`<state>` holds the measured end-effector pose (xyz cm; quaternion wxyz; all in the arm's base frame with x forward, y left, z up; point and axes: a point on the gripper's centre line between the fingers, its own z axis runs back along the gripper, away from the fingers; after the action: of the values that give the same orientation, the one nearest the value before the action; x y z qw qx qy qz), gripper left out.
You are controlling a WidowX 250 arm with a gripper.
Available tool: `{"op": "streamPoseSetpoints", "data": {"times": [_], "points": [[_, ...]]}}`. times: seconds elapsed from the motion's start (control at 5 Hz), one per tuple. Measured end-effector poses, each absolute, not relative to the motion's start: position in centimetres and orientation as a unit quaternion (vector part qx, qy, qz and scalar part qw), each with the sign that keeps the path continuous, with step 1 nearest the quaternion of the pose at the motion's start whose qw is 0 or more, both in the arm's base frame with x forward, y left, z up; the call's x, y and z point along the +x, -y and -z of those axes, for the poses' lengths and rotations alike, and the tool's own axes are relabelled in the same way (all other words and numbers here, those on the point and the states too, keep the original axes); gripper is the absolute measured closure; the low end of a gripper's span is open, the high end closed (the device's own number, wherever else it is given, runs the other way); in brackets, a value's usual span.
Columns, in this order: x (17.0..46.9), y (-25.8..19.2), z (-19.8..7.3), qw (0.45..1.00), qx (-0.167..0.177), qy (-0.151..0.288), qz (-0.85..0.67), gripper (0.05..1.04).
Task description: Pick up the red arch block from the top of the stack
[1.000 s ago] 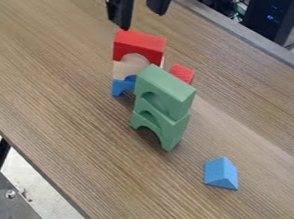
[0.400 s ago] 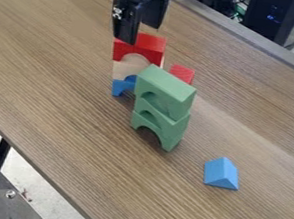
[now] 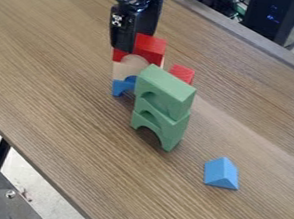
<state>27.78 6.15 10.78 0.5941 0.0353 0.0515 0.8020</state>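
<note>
At 12 o'clock, the red block (image 3: pixel 151 50) is met by the gripper (image 3: pixel 134 41); whether it is pinched cannot be told. Square alignment is advised, with the green arches (image 3: pixel 166 92) at 5 o'clock avoided.

On the tabletop (image 3: pixel 74 123), two block stacks stand near the middle, one behind the other. The front stack (image 3: pixel 162 107) is of arch blocks set one on another; the rear stack (image 3: pixel 127 73) stands behind it and slightly left, its lower right part hidden. In the rear stack, a top arch block (image 3: pixel 154 49) sits on a middle block (image 3: pixel 123 70), which rests above a bottom arch block (image 3: pixel 120 87). Right of the rear stack and behind the front stack is a small block (image 3: pixel 182 73), its base hidden. A triangular block (image 3: pixel 221 173) lies before and right of the front stack, well apart from it, toward the tabletop's near right part.
</note>
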Motion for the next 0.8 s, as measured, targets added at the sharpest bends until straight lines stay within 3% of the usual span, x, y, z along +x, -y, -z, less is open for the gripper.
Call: {"op": "streamPoseSetpoints", "data": {"times": [0.2,0.4,0.8], "points": [[27.1,-6.1,-10.1,0.591,0.045,-0.060,-0.803,0.396],[26.7,-6.2,-10.0,0.593,0.049,-0.054,-0.802,0.543],[25.5,-6.1,-10.0,0.619,0.054,-0.045,-0.782,0.543]]}}
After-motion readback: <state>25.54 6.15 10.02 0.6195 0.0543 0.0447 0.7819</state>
